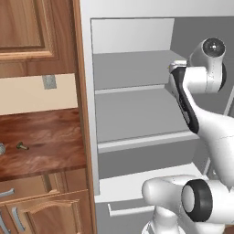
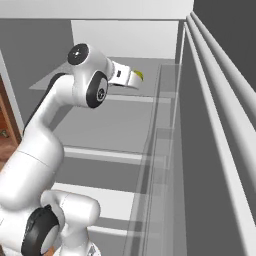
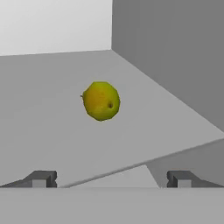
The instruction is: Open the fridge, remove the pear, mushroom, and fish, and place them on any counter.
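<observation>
One pear (image 3: 101, 100) lies on an upper shelf (image 3: 48, 127) of the open fridge (image 1: 132, 114), near the right inner wall, ahead of the gripper (image 3: 111, 179) and apart from it. Its jaws stand wide, holding nothing. On the counter (image 1: 45, 137) sits the mushroom (image 1: 22, 146).

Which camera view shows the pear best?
The hand view: the pear lies whole and unblocked on a grey fridge shelf, ahead of the open gripper. In the right base view, a small yellow edge peeks out past the arm. In the left base view, the arm covers that spot.
</observation>
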Motion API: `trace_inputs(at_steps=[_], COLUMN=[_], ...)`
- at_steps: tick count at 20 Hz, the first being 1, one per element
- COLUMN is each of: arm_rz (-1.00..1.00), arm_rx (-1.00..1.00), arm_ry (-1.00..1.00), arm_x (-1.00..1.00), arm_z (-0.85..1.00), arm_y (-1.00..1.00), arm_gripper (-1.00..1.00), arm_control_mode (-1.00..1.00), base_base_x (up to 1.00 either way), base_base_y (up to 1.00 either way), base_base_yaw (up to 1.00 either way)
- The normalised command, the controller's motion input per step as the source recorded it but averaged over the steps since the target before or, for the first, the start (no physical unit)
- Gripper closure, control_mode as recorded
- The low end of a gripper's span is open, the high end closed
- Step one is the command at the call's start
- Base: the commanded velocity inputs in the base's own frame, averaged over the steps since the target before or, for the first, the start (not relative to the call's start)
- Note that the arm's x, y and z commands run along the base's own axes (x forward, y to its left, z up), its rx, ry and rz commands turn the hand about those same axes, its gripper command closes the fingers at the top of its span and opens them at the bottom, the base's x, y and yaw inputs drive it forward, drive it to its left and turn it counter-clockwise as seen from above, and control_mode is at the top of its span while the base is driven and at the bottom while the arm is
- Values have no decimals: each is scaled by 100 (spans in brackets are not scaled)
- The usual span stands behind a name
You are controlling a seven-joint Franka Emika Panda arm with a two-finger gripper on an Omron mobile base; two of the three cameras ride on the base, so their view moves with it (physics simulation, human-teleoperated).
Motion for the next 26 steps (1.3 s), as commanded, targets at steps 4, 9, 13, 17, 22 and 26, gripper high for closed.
trace_inputs(at_steps=[4, 9, 13, 17, 22, 26], arm_rz=[0, 0, 0, 0, 0, 0], arm_rx=[0, 2, 2, 1, 1, 1], arm_ry=[2, 1, 0, 2, 2, 0], arm_x=[84, 56, 45, 49, 43, 9], arm_z=[0, 0, -11, -22, -18, -19], arm_y=[-9, -21, -17, -1, 0, 0], arm_gripper=[-100, -100, -100, -100, -100, -100], arm_control_mode=[-100, -100, -100, -100, -100, -100], base_base_x=[0, 0, 0, 0, 0, 0], base_base_y=[0, 0, 0, 0, 0, 0], base_base_yaw=[0, 0, 0, 0, 0, 0])
